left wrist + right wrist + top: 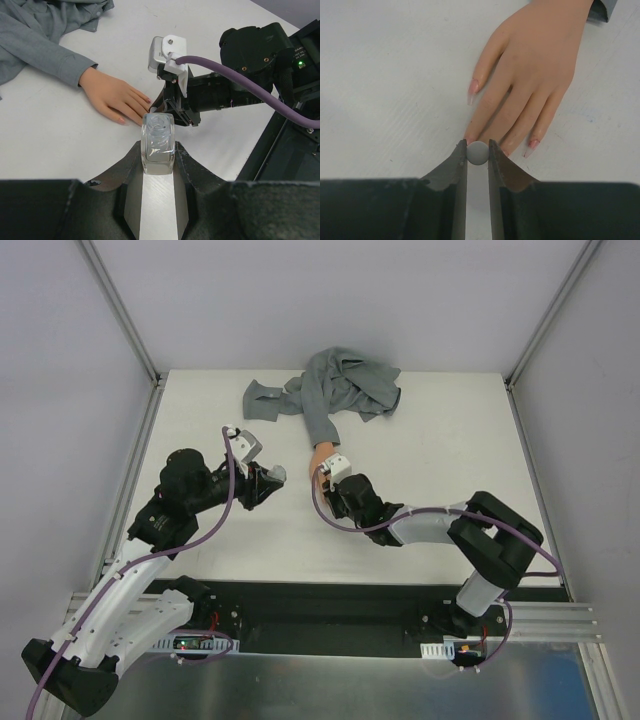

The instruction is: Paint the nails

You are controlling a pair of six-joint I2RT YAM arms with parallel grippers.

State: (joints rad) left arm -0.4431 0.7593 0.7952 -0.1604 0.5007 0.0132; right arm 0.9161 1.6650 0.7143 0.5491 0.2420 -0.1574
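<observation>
- Your left gripper (pixel 158 159) squeezes a small clear bottle (pixel 158 137) near the fingertips of the mannequin hand (pixel 112 95).
- Your right gripper (pixel 478 148) is pinched tight on a little grey round knob (pixel 478 153), right over that hand's fingertips. You cannot tell if anything under the knob touches them.
- Past the knob, the hand lies flat, palm down, on the white table (pixel 450 440), fingers pointing back at your arms.
- Its nails (pixel 472 90) look pink and shiny.
- Behind the hand, the grey sleeve (pixel 318 420) runs back into a pile of grey cloth (pixel 350 385).
</observation>
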